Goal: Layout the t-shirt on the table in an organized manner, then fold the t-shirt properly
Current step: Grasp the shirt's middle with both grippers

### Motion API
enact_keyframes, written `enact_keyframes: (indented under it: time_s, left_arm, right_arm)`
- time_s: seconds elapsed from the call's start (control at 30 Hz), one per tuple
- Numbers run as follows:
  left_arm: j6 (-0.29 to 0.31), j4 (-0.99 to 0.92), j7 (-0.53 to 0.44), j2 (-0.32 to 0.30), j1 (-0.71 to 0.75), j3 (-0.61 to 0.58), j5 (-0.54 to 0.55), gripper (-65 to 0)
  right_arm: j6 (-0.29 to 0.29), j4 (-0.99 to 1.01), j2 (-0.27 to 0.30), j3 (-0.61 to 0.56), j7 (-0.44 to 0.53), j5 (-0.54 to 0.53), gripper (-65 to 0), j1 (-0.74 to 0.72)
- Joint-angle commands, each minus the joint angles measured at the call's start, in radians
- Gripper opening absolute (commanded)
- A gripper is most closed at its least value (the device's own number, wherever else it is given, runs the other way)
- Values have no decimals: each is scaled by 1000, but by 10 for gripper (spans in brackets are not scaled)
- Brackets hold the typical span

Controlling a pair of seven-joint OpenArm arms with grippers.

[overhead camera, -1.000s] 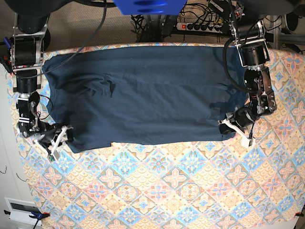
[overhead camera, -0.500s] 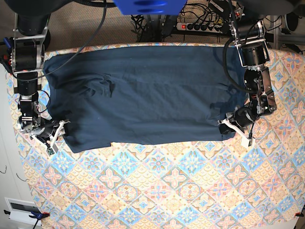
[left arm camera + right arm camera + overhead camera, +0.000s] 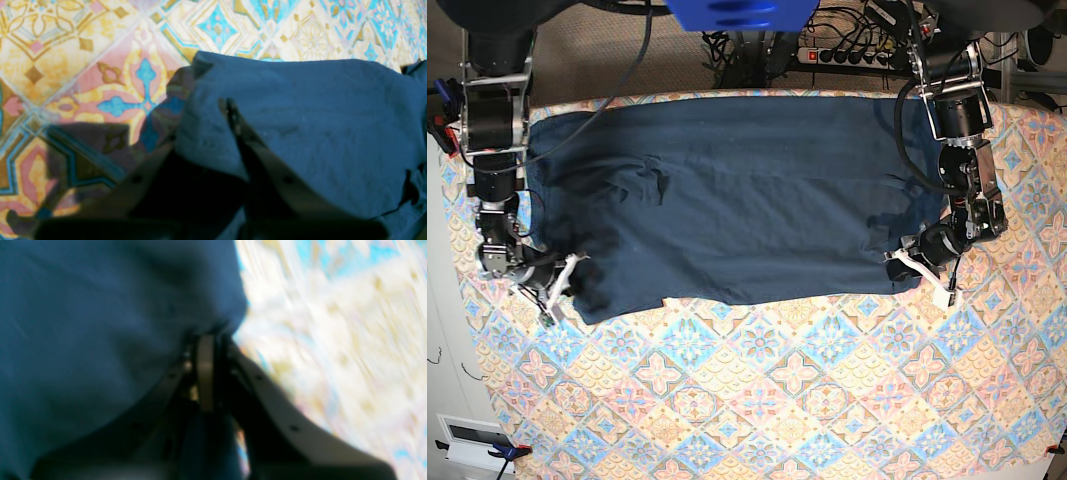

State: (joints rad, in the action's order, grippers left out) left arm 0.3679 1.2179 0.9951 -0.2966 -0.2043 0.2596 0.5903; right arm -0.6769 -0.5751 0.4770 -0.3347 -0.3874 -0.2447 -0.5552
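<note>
t-shirt | flat | long axis left-right across table

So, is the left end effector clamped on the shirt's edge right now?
Yes: in the left wrist view the left end effector has its jaws pinched together on a raised fold at the edge of the t-shirt, above the table.

The dark t-shirt lies spread across the far half of the patterned table, with the right gripper and left gripper at its near corners.
</note>
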Motion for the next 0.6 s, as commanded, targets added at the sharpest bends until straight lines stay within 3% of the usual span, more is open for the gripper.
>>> enact_keyframes:
  time_s: [0.0,0.23,0.57]
  left_arm:
    - [7,20,-18,-14,-22,5,17,-650]
    - [7,20,-18,-14,-22,5,17,-650]
    - [7,55,-18,-37,-5,14,18,-650]
  right_arm:
    - [-21,-9,2,3,-14,-5,-649,-16]
    - [-21,-141,2,233,-23,0,-644,63]
    - [-21,-383,38,305,-74,-5,-644,214]
